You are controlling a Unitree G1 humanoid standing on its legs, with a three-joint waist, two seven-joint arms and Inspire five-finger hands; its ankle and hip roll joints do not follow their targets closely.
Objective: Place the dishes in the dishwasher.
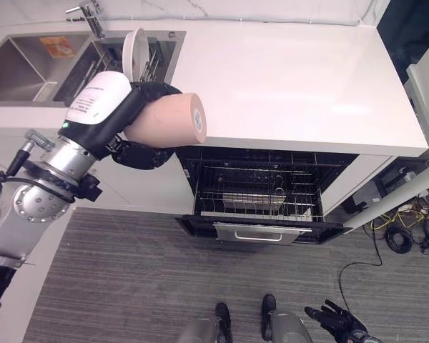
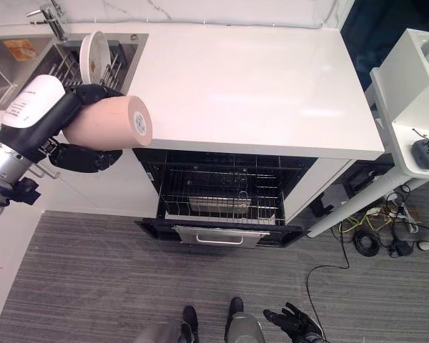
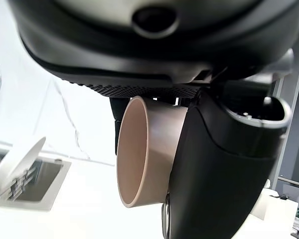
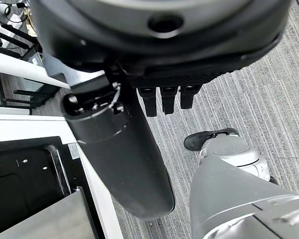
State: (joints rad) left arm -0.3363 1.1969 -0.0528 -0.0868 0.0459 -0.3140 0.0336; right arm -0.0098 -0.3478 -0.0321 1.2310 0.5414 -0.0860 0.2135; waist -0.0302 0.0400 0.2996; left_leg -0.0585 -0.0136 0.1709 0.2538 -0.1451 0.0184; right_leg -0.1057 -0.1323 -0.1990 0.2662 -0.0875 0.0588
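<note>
I have the left hand wrapped around a tan cup, fingers and thumb curled on its sides, the cup lying sideways with its base facing away from the sink. Hand and cup hang above the dishwasher's open front, off its sink-side corner, level with the white counter edge. The pulled-out rack sits under the counter with a small wire basket inside; its far bays are dark and hard to read. A white plate stands upright in the sink rack, beyond the cup. Grey floor lies open in front of the dishwasher. My right hand hangs low near the floor, fingers loosely spread.
</note>
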